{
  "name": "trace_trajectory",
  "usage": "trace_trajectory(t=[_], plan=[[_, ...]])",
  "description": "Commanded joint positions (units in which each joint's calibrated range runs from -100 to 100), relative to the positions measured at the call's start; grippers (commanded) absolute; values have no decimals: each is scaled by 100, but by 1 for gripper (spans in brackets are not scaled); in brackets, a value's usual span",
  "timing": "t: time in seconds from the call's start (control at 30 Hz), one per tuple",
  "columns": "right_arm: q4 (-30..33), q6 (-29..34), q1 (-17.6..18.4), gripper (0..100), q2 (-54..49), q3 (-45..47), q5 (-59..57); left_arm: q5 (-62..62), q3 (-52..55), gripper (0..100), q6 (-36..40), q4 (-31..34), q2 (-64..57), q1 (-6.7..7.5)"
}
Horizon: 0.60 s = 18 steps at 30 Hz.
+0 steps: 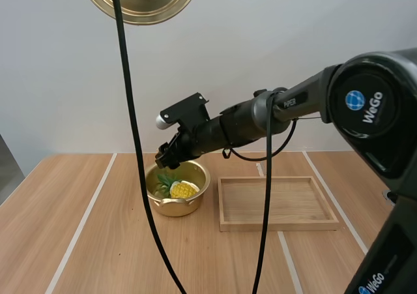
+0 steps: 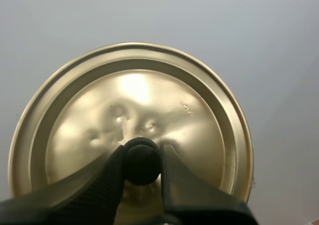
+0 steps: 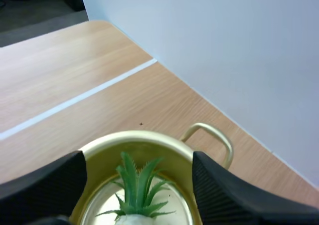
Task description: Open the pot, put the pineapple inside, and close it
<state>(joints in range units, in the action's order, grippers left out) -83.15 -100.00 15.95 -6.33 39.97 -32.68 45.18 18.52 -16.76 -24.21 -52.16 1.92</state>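
The pineapple [image 1: 183,190] lies inside the pot [image 1: 176,207], its yellow body towards the side of the pot nearest the tray and its green leaves towards the opposite side. In the right wrist view the leaves stand up from the bottom of the pot, below the rim. The pot is gold-coloured and stands uncovered on the wooden table [image 1: 98,242], with one looped handle [image 3: 215,135] on the side that faces the pale wall [image 1: 260,40].

The right gripper [image 1: 165,157] hangs just above the pot, over the side where the leaves are. Its fingers [image 3: 45,185] stand wide apart with nothing between them but air, one to each side of the pot's opening, and they touch neither the fruit nor the rim.

The lid [image 2: 134,100] is far above the pot and clear of it, and its gold disc faces the wall. The left gripper [image 2: 142,152] holds it there, its two fingers pinched on the black knob [image 2: 142,162] at the centre of the lid.

A shallow wooden tray [image 1: 277,226] lies flat on the table just beside the pot, on the right arm's side, close to the pot's wall but apart from it.
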Motion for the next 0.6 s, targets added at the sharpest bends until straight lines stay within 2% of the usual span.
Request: trace_trajectory(t=[0.0, 0.2, 0.43, 0.57], plan=[[23, 0, -3, 100, -286, -38, -37, -206, -55, 0, 50, -40, -48, 15], [23, 125, -3, 100, -803, -38, 207, -206, -55, 0, 50, -40, -48, 15], [34, 213, -20, 100, -1475, -38, 1572, -206, -55, 0, 50, -40, -48, 15], [34, 237, -191, 100, -1846, -38, 2171, -206, -55, 0, 50, -40, -48, 15]])
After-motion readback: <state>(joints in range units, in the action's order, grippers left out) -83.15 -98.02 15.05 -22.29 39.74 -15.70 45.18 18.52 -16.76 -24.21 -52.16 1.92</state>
